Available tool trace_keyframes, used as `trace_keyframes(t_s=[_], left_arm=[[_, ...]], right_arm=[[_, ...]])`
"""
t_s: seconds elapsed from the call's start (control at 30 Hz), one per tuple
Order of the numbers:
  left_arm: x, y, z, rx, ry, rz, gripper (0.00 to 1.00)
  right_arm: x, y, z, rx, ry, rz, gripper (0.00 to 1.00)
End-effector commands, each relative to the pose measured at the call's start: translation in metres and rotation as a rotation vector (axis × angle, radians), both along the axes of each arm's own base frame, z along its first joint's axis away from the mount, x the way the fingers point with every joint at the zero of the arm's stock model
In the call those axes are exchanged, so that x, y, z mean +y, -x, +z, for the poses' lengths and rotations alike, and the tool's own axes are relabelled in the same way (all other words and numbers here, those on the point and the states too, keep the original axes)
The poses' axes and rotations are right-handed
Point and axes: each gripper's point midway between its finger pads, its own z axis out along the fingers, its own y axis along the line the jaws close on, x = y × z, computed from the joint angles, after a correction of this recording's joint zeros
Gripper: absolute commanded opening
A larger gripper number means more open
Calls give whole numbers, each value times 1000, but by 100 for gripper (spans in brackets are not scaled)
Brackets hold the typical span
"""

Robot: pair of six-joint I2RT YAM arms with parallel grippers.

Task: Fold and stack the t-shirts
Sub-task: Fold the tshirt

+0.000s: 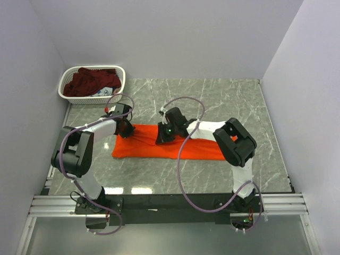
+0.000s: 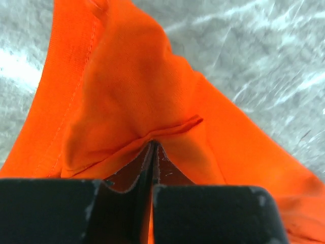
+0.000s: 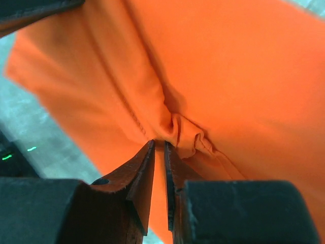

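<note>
The trouble I could see coming was a thin grip. The left end effector (image 2: 154, 146) was clamped shut on only a narrow raised ridge of the orange t-shirt (image 1: 151, 147). The right end effector (image 3: 159, 144) had its jaws drawn almost together, a sliver of gap between them, with a small knot of the same cloth puckered at their tips. To my eye either pinch might have caught just the top layer, so a lift could let the lower layer sag and spoil the fold. If one arm pulled harder than the other, the cloth could slip free or skew across the smooth marbled worktop (image 1: 228, 101). The orange t-shirt lay flat beneath both end effectors as a long band. It ran between them, stretched on past the right one under its arm, and spread from both toward the robot's side. The left end effector sat at the shirt's far corner and the right one well in from its far edge. The maroon t-shirt (image 1: 87, 82) was heaped in a white basket (image 1: 123, 79), well apart and beyond the left end effector.
</note>
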Motion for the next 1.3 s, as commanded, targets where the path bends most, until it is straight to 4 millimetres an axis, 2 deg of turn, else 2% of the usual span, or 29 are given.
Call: trace_keyframes(t_s=[0.0, 0.07, 0.17, 0.23, 0.27, 0.33, 0.37, 0.43, 0.47, 0.53, 0.57, 0.6, 0.67, 0.7, 0.77, 0.9, 1.0, 1.1, 1.17, 1.2, 1.23, 1.27], left_arm=[[20, -16, -2, -24, -44, 87, 8], [30, -12, -2, -2, -96, 98, 9], [36, -12, 12, -17, -123, 94, 14], [38, -18, 34, -63, -136, 85, 23], [40, -15, 47, -73, -141, 80, 26], [42, -17, 67, -105, -160, 80, 38], [42, -13, 74, -108, -166, 75, 43], [45, -3, 90, -116, -187, 72, 55], [43, 3, 98, -129, -190, 66, 60], [45, 21, 94, -89, -205, 67, 72], [41, 27, 98, -98, -191, 62, 73], [42, 38, 88, -68, -191, 58, 74], [33, 48, 84, -65, -157, 53, 74], [31, 57, 73, -41, -153, 47, 72], [21, 60, 59, -22, -123, 28, 70], [24, 70, 28, 48, -141, 44, 55], [28, 65, 17, 61, -173, 55, 50], [32, 55, 8, 81, -212, 60, 49], [36, 51, -5, 127, -244, 46, 48], [34, 39, 0, 115, -244, 42, 48], [37, 35, -8, 144, -275, 24, 48], [39, 30, -8, 145, -297, 22, 48]], right_arm=[[-9, -5, -4, 27, -51, -23, 22], [-18, -3, 6, -5, -39, -17, 23], [-37, -2, 22, -70, 17, -40, 25], [-48, -1, 31, -103, 52, -55, 27], [-62, 1, 36, -128, 94, -82, 28], [-79, 1, 46, -179, 150, -106, 29], [-94, 9, 39, -162, 210, -115, 32], [-118, 7, 35, -179, 315, -173, 36], [-130, 17, 29, -140, 370, -172, 37], [-146, 23, 27, -130, 431, -203, 38], [-154, 32, 21, -103, 461, -217, 38], [-164, 32, 20, -112, 495, -247, 38], [-181, 39, 16, -98, 552, -292, 39], [-189, 40, 14, -102, 588, -311, 40], [-204, 40, 10, -97, 637, -353, 42], [-215, 42, -2, -61, 643, -386, 43], [-219, 50, -19, -2, 658, -381, 43], [-221, 65, -36, 64, 677, -353, 43], [-224, 79, -44, 117, 687, -334, 43], [-221, 86, -47, 147, 673, -317, 43], [-221, 99, -50, 177, 666, -296, 43], [-220, 107, -51, 200, 655, -277, 42]])
